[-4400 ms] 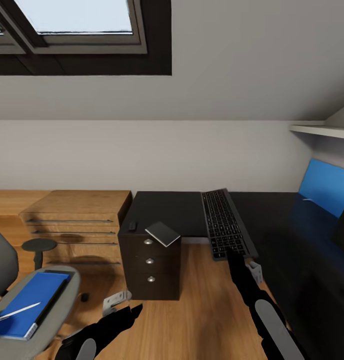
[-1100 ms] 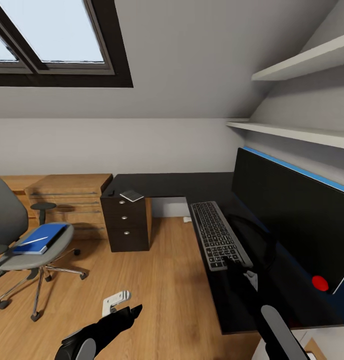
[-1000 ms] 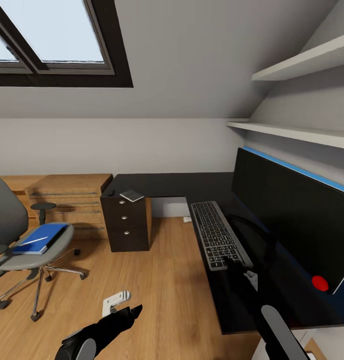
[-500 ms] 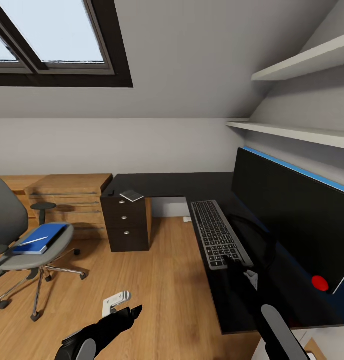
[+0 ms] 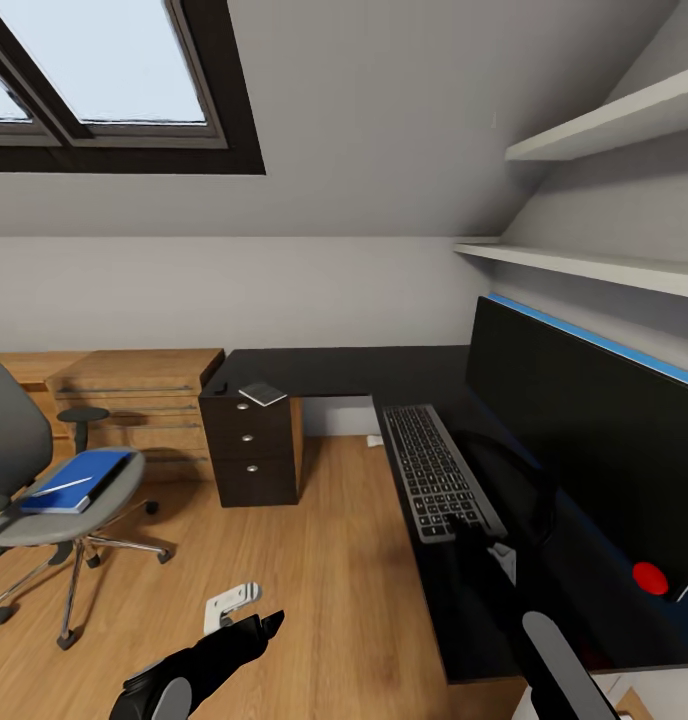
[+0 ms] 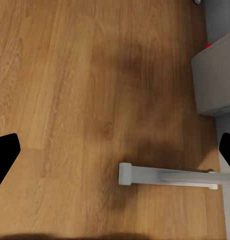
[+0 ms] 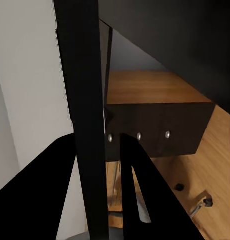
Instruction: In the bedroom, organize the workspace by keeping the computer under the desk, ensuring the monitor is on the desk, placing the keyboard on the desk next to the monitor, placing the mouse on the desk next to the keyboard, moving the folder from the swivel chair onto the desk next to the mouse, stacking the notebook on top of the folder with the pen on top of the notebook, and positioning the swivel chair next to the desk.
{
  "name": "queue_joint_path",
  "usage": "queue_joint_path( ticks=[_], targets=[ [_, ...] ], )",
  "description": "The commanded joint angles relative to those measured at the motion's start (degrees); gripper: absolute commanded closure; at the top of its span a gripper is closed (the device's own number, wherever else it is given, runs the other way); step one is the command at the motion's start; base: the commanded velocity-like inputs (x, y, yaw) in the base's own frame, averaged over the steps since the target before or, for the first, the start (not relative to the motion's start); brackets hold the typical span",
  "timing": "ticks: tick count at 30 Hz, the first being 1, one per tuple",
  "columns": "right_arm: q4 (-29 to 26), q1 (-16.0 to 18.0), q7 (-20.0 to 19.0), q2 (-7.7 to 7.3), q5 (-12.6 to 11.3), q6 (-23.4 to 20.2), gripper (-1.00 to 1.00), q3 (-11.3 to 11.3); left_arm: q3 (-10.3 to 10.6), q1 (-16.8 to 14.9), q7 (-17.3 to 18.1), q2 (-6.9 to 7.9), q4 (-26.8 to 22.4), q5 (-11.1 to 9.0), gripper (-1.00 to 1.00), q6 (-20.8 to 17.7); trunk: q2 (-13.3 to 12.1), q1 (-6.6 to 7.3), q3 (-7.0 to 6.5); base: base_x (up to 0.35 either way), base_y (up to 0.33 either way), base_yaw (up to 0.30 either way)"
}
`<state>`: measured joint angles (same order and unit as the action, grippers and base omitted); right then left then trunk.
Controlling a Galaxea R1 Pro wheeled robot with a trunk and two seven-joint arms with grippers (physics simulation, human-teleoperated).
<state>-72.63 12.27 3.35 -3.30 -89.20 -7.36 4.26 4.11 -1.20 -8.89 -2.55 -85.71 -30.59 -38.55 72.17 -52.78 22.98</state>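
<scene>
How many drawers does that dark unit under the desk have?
3. The dark drawer unit under the desk shows three fronts stacked top to bottom, each with a round knob: top, middle, bottom. The right wrist view shows three knobs too.

At frame left a bright-blue folder with a white pen lies on the grey swivel chair, while the right half shows a glossy black desk, black-keyed grey keyboard, black-screened monitor and honey-brown wood-grain floor.
</scene>
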Motion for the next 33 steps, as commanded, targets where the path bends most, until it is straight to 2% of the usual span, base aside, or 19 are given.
queue_joint_path(
  ticks=[1, 15, 21, 33],
  targets=[
    [0.26, 0.03, 0.49, -0.06, -0.45, -0.05, 1.0, 0.06, 0.02, -0.04, -0.52, 0.0, -0.07, -0.61, -1.0, -0.2, 0.04, 0.0, 0.07, 0.003, 0.0, 0.0],
    [4.01, 0.34, 0.72, -0.55, -0.36, 0.09, 1.0, -0.95, 0.02, -0.04, -0.52, 0.0, -0.07, -0.61, -1.0, -0.21, 0.04, 0.0, 0.07, 0.0, -0.002, 0.0],
    [4.3, 0.41, 0.73, -0.57, -0.33, 0.06, 1.0, -1.0, 0.02, -0.04, -0.52, 0.0, -0.07, -0.61, -1.0, -0.21, 0.04, 0.0, 0.07, 0.0, -0.168, 0.0],
    [5.63, 0.54, 0.69, -0.57, -0.27, -0.01, 1.0, -1.01, 0.02, -0.04, -0.44, 0.0, -0.07, -0.61, -1.0, -0.21, 0.04, 0.0, 0.07, 0.0, -0.048, 0.0]
  ],
)
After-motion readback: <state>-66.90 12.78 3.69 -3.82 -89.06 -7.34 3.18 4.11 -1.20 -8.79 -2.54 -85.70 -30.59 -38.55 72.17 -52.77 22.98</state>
